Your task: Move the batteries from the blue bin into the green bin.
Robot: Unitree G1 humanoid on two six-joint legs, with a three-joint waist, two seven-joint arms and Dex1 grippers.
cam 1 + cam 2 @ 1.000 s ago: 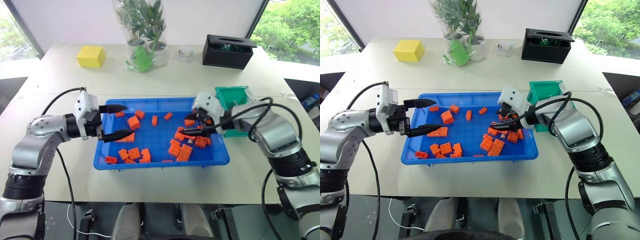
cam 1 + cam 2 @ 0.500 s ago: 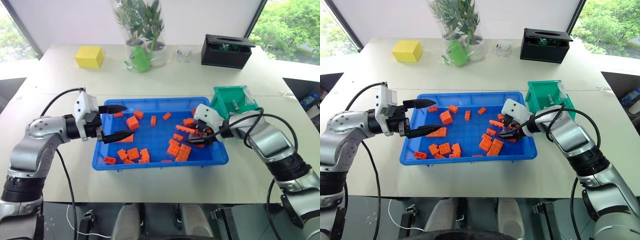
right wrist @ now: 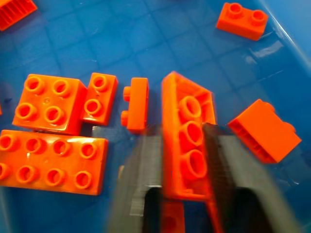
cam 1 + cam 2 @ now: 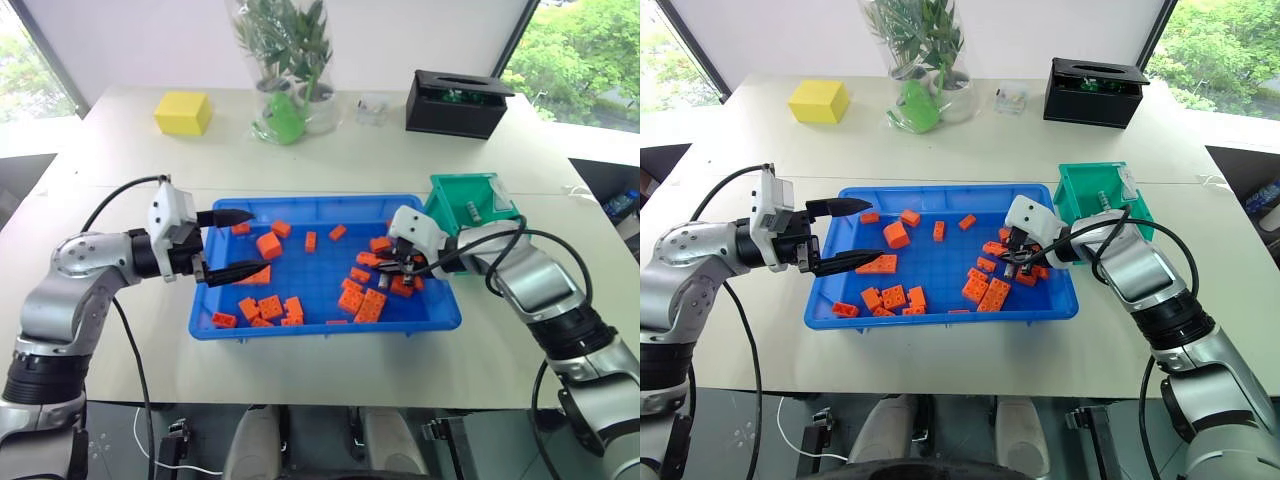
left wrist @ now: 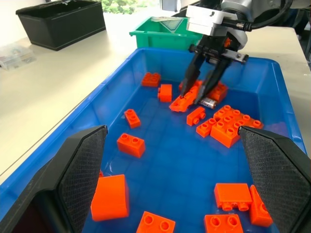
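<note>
The blue bin (image 4: 320,326) holds several orange bricks. A silvery battery (image 5: 209,102) lies among the bricks at its right end. My right gripper (image 4: 385,274) reaches down into that pile right beside the battery. In the right wrist view its fingers (image 3: 146,160) are closing right by a long orange brick (image 3: 187,141). Another battery (image 4: 472,211) lies inside the green bin (image 4: 1090,167), just right of the blue bin. My left gripper (image 4: 255,240) hovers open over the blue bin's left part with nothing between its fingers.
At the back of the table stand a yellow block (image 4: 182,112), a glass vase with a plant (image 4: 290,75), a small clear box (image 4: 372,108) and a black box (image 4: 458,102). Bare table lies in front of the blue bin.
My right gripper has dropped lower into the brick pile at the bin's right end and its fingers are closing. The left gripper has stayed where it was.
</note>
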